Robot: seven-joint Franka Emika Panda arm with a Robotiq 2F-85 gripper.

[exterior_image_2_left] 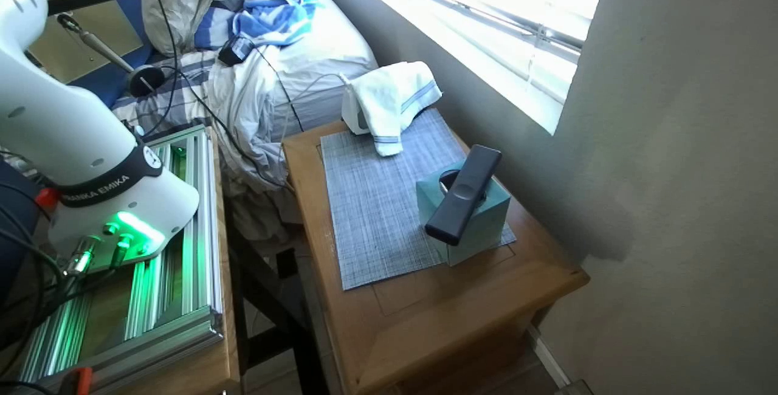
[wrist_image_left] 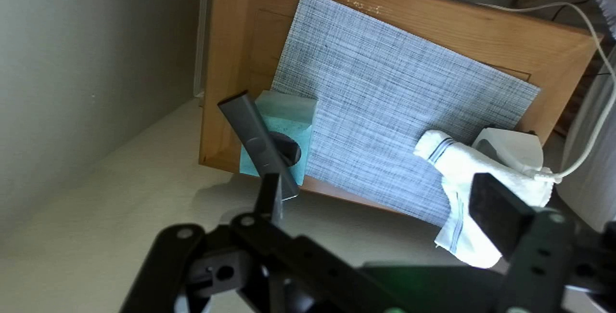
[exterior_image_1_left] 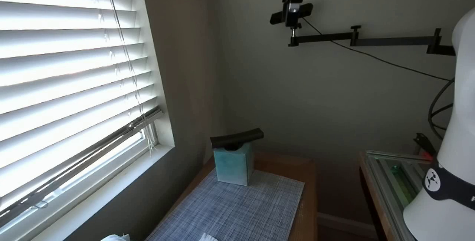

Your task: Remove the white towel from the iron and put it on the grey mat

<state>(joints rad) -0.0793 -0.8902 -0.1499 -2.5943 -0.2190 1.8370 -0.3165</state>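
Pinch the towel (wrist_image_left: 459, 168) deep, clear of the iron (wrist_image_left: 512, 147)

Your claw (wrist_image_left: 378, 183) is spread wide, with nothing between its fingers (wrist_image_left: 498, 214). The towel lies beyond their tips, well apart, partly hidden by one finger; it drapes over the iron, a striped end (wrist_image_left: 435, 145) on the mat (wrist_image_left: 375, 96). Expect it to be light, soft and limp, quick to slump. Your best hold is probably that striped end, which shows within the claw's span: gather a deep fold, since a shallow pinch may slide off. The iron is likely heavier; keep it and its cord (wrist_image_left: 558, 176) outside your grip.
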